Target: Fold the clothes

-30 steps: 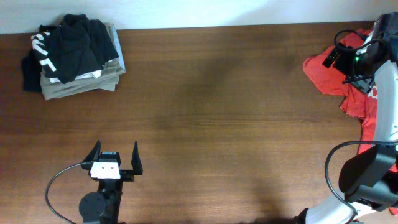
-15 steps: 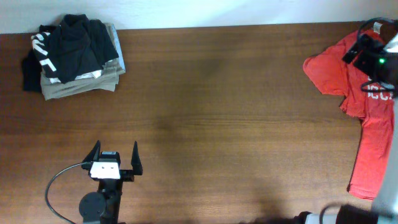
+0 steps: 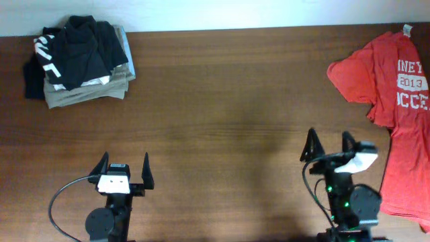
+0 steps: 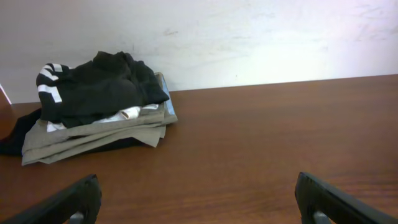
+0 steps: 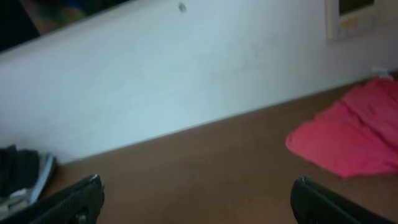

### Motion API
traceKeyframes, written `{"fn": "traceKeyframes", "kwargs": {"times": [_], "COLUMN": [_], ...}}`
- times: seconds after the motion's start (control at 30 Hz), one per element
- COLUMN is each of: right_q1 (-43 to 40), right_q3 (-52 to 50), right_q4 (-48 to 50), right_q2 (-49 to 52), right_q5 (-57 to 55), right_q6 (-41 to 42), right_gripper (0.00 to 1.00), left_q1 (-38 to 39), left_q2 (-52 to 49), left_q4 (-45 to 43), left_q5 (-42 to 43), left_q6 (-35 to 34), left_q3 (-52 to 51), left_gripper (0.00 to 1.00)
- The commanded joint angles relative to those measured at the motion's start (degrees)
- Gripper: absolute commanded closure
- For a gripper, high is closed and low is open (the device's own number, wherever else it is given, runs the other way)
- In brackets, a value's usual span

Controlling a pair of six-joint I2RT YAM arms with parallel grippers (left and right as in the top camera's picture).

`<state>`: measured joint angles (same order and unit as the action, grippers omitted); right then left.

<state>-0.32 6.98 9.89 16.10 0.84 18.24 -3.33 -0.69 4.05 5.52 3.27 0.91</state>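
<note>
No plain black T-shirt with a neck label shows in any view. The only black fabric is a crumpled garment with white stripes (image 3: pixel 80 44) on top of a folded pile at the far left and more black cloth at the bottom of that pile, also in the left wrist view (image 4: pixel 102 84). My left gripper (image 3: pixel 125 161) is open and empty near the front edge, left of centre; its fingers frame bare wood (image 4: pixel 199 205). My right gripper (image 3: pixel 328 144) is open and empty near the front edge, right of centre, over bare wood (image 5: pixel 196 202).
A red T-shirt with white lettering (image 3: pixel 396 81) lies spread at the far right, reaching the right edge; it also shows in the right wrist view (image 5: pixel 348 134). Khaki and white folded garments (image 3: pixel 84 91) sit under the striped black one. A white wall (image 4: pixel 249 37) runs behind the table.
My right arm has left the red T-shirt at the far right and come back to the front edge. The red T-shirt now lies uncovered. The left arm has not moved.
</note>
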Motion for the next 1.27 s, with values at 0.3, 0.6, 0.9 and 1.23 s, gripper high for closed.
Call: {"fn": "traceKeyframes", "kwargs": {"times": [0.3, 0.6, 0.9, 1.23], "right_q1": [0.31, 0.31, 0.31, 0.31], "right_q3": [-6.67, -6.67, -6.67, -6.67], "right_q4": [-4.72, -14.36, -14.34, -14.34], "right_q2": [-15.91, -15.89, -15.85, -15.85], "right_q5": [-0.61, 1.05, 1.03, 1.03], "right_q6": [-5.97, -17.57, -17.59, -17.57], "right_gripper": [0.01, 0.01, 0.01, 0.02], "left_q1": [0.2, 0.2, 0.2, 0.2], "left_q2": [0.28, 0.28, 0.28, 0.28], "left_q4": [0.09, 0.09, 0.09, 0.09], "left_q5": [-0.39, -0.39, -0.39, -0.39], "left_q6": [0.7, 0.7, 0.7, 0.7], "left_q3": [-0.39, -0.39, -0.39, -0.39], "left_gripper": [0.01, 0.01, 0.01, 0.01]}}
